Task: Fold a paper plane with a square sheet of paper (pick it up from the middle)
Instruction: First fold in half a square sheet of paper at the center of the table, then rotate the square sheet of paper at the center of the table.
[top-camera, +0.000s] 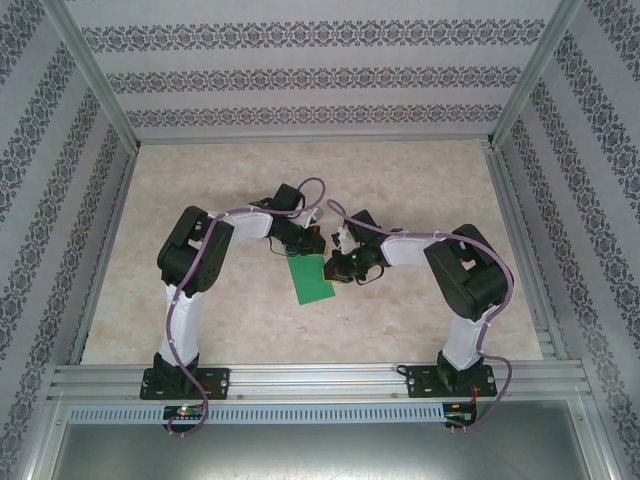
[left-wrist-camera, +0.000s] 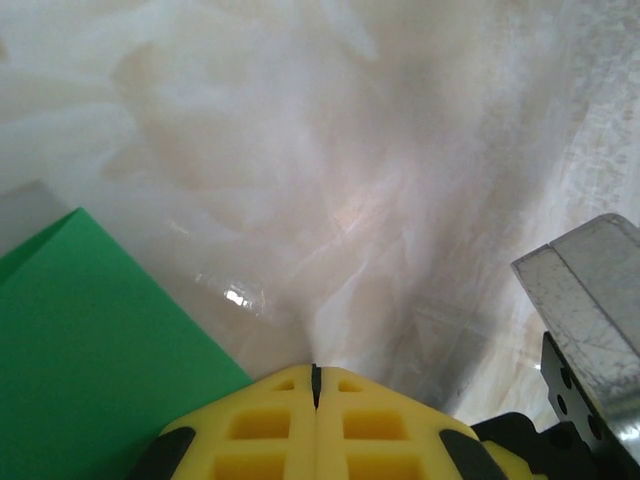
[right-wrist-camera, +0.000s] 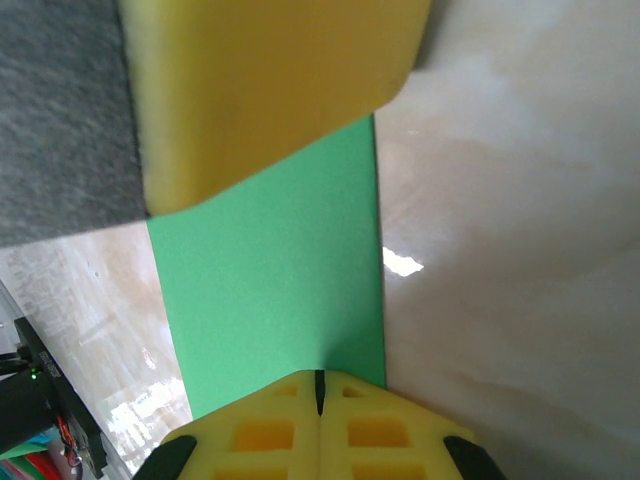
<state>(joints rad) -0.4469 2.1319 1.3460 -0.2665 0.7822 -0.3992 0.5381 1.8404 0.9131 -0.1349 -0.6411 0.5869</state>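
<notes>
The green paper sheet (top-camera: 312, 282) seems thin, light and limp, best taken at its middle; the left claw (left-wrist-camera: 316, 372) and right claw (right-wrist-camera: 319, 378) are both closed.

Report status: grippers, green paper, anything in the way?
Left gripper shut, beside the green paper. Right gripper shut, over it. Paper on table. No obstacle seen.

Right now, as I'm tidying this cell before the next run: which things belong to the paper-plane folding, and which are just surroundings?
Belongs to the job:
- square sheet of paper, bright green
- left gripper, shut
- right gripper, shut, at the paper

Just surroundings:
- table
- aluminium frame
- patterned walls
</notes>
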